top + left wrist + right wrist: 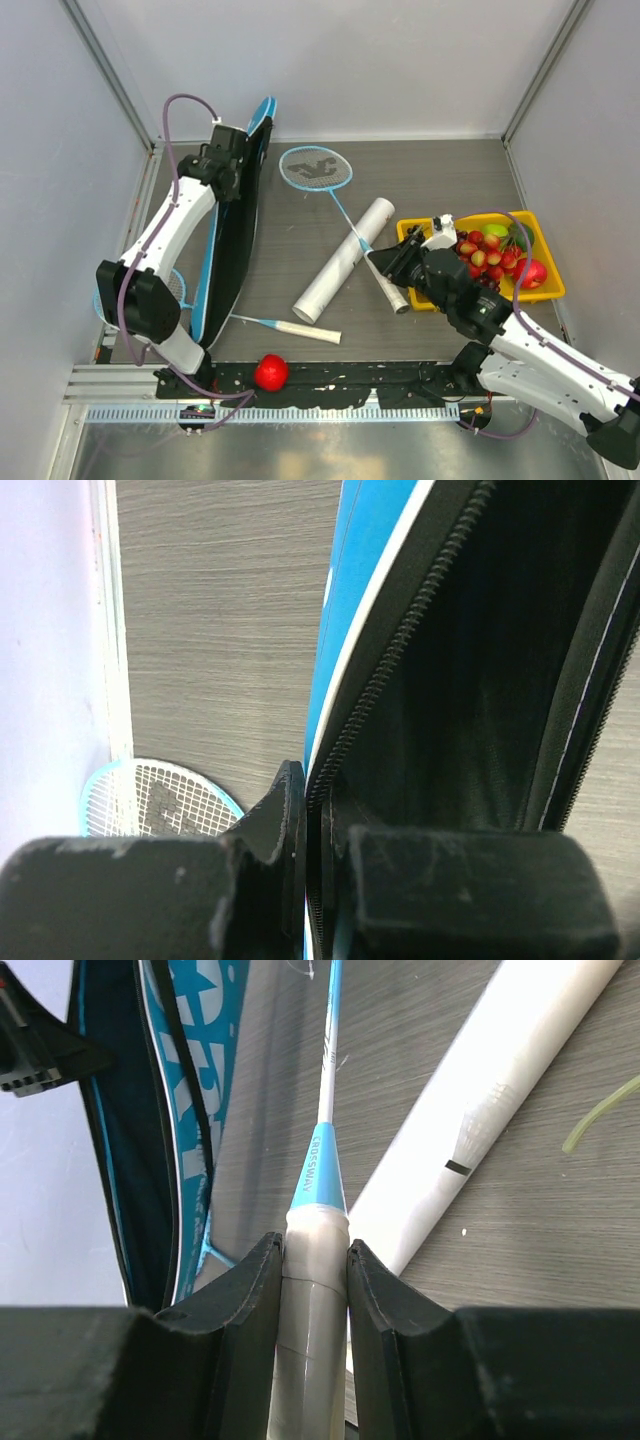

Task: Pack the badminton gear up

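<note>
My right claw [315, 1260] is clenched on the handle of a racket [318, 1175]. Its shaft runs straight ahead of the fingers, and the tube [500, 1100] lies just to their right. My left claw [312, 825] pinches the zipper edge of the bag [470, 680], with the second racket [150, 800] down to its left.

bag [235, 240] blue, black inside | racket [315, 168] light blue | tube [345, 258] white | tray [548, 290] yellow | ball [270, 372] red

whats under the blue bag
A racket lies under the bag: handle sticks out on the right, head on the left. Its shaft between is covered.
</note>
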Available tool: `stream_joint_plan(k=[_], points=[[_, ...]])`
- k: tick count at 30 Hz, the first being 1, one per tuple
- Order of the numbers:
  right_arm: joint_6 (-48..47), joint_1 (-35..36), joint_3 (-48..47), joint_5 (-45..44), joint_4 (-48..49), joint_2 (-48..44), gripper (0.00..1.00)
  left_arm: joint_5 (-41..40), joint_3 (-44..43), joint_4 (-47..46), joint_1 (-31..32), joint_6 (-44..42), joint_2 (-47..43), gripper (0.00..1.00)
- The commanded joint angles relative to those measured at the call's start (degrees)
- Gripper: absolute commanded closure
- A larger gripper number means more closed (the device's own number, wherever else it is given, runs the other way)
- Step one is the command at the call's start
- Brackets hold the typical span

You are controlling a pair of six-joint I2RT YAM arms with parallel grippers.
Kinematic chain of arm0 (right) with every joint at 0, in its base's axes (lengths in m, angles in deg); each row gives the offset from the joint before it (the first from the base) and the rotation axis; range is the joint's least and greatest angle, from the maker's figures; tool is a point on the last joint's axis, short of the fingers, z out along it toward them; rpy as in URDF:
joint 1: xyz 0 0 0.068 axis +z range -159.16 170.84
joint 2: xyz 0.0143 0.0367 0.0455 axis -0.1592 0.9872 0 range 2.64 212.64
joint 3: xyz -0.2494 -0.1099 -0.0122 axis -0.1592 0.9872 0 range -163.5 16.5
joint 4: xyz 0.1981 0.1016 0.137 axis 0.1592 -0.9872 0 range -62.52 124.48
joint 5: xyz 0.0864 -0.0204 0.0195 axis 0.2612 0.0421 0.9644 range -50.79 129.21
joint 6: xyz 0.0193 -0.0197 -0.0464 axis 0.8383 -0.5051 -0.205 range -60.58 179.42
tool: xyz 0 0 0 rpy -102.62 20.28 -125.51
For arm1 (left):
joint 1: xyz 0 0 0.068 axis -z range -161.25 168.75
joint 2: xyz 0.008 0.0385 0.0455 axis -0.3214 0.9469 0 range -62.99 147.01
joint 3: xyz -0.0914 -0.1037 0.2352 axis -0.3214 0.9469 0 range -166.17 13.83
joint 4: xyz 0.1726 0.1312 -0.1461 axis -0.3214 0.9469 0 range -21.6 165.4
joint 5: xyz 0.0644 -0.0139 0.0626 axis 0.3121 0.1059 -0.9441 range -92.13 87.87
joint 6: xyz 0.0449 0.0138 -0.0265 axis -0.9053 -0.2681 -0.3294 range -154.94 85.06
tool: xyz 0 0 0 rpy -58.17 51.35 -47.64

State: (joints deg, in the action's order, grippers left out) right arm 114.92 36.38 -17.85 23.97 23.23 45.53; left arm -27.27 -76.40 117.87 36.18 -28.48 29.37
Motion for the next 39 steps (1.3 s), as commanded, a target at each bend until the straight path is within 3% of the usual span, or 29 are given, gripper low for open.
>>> stream_joint_plan(k=[1,7,21,39], points=[[-2.24,0.25,-0.54,-1.01,3.25,-5.18,0.95,-4.38,-4.15,1.50,-0.38,2.95,1.86,1.00],[-4.61,0.16,-2.04,-1.63,0.17,-9.49,0.95,-6.32,-7.14,2.82,-0.47,2.95,5.90,1.00],[-8.04,0.51,-5.20,6.81,1.23,-9.32,0.95,0.01,-7.76,1.85,-0.47,4.00,9.77,1.00],[-13.40,1.66,-9.34,6.10,-5.54,-12.48,0.95,0.09,-16.28,7.57,-0.56,6.37,16.80,1.00]])
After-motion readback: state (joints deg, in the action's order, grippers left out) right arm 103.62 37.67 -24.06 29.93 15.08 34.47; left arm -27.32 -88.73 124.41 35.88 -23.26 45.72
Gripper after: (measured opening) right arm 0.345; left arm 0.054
